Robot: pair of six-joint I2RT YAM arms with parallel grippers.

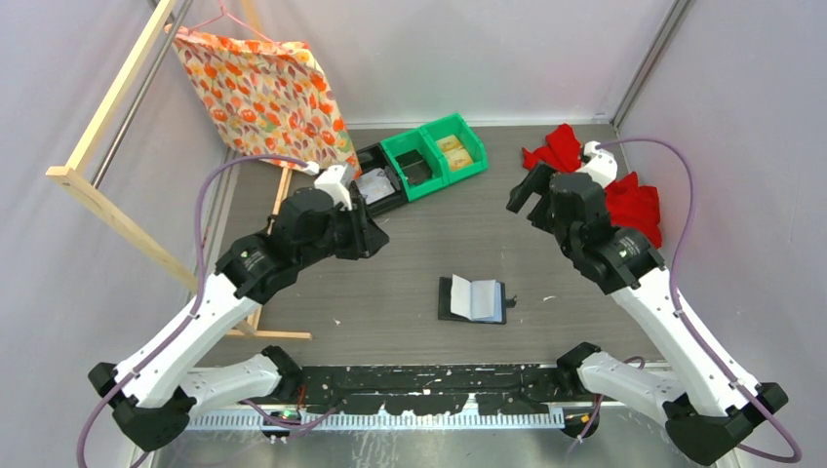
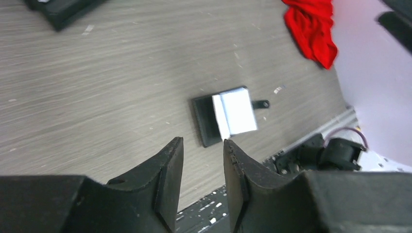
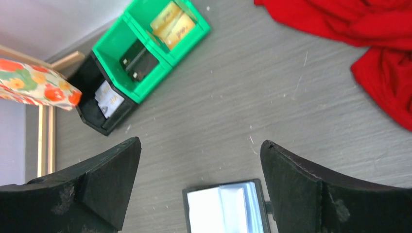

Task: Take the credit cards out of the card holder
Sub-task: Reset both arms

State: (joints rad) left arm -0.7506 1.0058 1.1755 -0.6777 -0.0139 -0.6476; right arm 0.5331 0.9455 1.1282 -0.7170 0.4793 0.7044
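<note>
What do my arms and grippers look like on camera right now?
The left arm and right arm have white links, black joints and a looping purple cable. The left gripper and right gripper are black, with wedge-shaped fingers, lightly scuffed.

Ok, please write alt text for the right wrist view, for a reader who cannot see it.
An open black card holder lies on the grey table, seen below the wide-open right end effector. Green bins and a black bin stand upper left, a red cloth upper right.
</note>
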